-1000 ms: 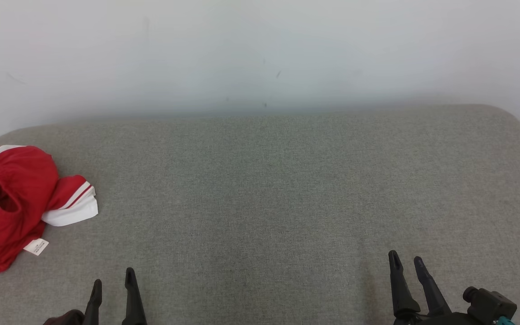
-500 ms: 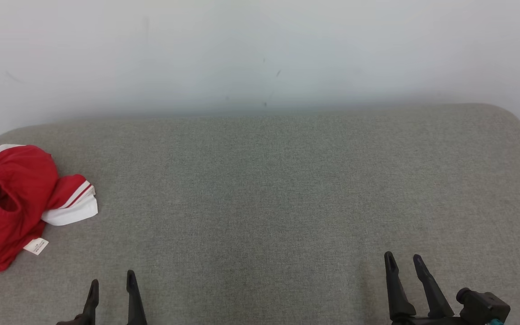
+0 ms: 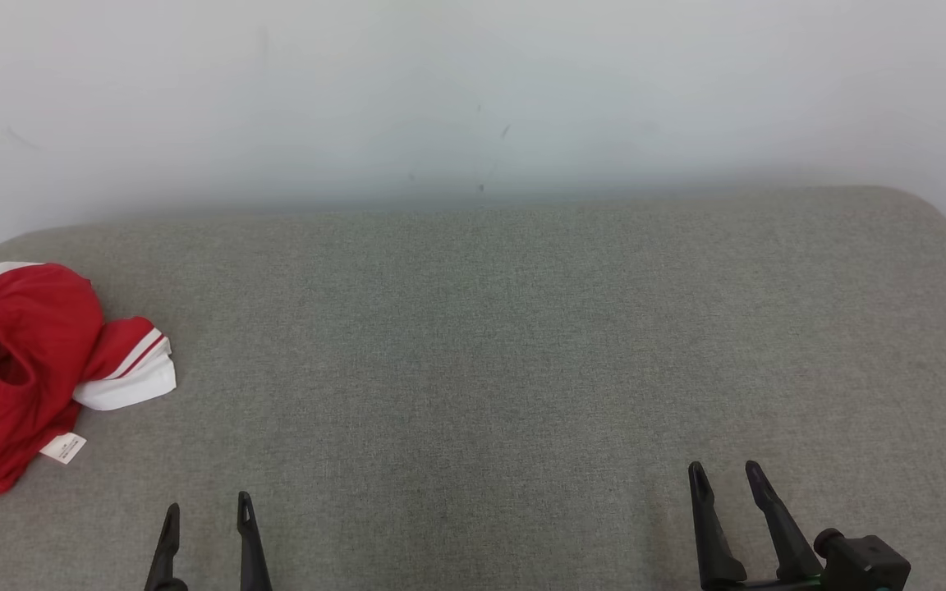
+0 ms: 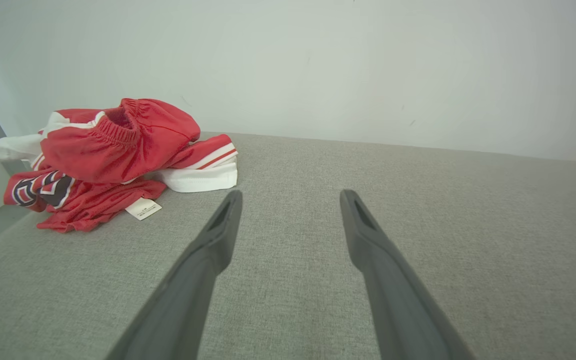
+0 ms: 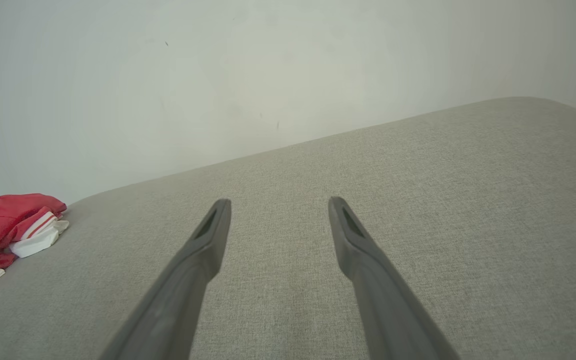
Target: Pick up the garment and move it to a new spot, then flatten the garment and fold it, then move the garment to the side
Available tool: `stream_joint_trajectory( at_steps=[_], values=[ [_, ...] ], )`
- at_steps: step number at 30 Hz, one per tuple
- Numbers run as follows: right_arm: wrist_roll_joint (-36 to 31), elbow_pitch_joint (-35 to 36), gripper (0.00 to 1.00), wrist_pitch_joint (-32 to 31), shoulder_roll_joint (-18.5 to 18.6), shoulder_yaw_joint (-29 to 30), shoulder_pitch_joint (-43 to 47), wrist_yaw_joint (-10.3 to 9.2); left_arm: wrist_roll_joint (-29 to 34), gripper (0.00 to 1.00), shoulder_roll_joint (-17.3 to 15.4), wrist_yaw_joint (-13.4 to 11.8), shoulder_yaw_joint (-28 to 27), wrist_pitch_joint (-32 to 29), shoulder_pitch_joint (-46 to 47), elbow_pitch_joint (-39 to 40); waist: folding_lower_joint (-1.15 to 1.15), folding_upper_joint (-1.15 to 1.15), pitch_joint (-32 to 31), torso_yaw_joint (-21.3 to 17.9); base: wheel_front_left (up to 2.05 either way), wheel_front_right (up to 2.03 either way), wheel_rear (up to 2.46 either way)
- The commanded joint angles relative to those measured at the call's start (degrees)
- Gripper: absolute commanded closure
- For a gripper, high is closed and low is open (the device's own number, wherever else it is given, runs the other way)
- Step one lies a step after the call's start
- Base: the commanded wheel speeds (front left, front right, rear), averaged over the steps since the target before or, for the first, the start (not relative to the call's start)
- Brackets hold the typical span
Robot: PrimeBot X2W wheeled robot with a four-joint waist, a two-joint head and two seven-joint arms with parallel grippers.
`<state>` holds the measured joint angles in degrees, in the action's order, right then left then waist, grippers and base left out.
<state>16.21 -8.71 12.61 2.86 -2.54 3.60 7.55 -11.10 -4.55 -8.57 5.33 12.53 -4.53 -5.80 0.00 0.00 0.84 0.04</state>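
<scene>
Left hand (image 3: 208,503) and right hand (image 3: 724,467) gape wide, holding nothing, well apart from the garment (image 3: 29,353).

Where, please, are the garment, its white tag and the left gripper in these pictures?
garment (image 3: 46,328), head view, on its red upper fold.
white tag (image 3: 63,447), head view, on the tag's middle.
left gripper (image 3: 208,504), head view, midway between its open fingertips.

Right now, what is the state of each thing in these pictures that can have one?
garment: crumpled in a heap at the left end of the grey surface, unfolded, not held.
left hand: open, holding nothing, apart from the garment.
right hand: open, holding nothing.
</scene>
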Motion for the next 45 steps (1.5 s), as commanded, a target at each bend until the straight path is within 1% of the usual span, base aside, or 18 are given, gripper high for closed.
stream_joint_trajectory(
  at_steps=[1,5,23,29,36,45],
  values=[
    [-1.49,0.38,0.00,0.42,0.02,-0.20,0.47,-0.10,1.35,0.00,-0.35,-0.19,0.11,0.53,-0.38,0.62,0.00,0.00,-0.04,0.03,0.00,0.00,0.00],
    [-3.04,0.49,0.00,0.84,0.02,-0.25,0.77,-0.10,2.96,0.00,-0.26,-0.04,0.17,0.95,-0.85,0.68,0.00,0.00,-0.12,0.06,0.00,0.00,0.00],
    [-8.56,-0.02,0.00,2.73,0.01,0.69,1.88,-0.12,7.97,0.00,1.31,4.55,-3.22,2.82,-2.45,1.15,0.00,0.00,-0.26,0.00,0.00,0.00,0.00],
    [-7.67,-0.27,0.00,2.57,0.01,0.78,1.88,-0.12,7.58,0.00,1.55,5.48,-4.17,2.72,-2.41,0.87,0.00,0.00,-0.29,0.01,0.00,0.00,0.00],
    [-6.97,-0.40,0.00,2.57,0.01,0.88,1.74,-0.12,7.05,0.00,1.69,6.06,-4.85,2.72,-2.33,0.69,0.00,0.00,-0.21,0.01,0.00,0.00,0.00],
    [-6.47,-0.46,0.00,2.57,0.01,0.88,1.72,-0.12,6.06,0.00,1.71,5.68,-4.75,2.72,-2.45,0.77,0.00,0.00,-0.23,0.00,0.00,0.00,0.00]
  ],
)
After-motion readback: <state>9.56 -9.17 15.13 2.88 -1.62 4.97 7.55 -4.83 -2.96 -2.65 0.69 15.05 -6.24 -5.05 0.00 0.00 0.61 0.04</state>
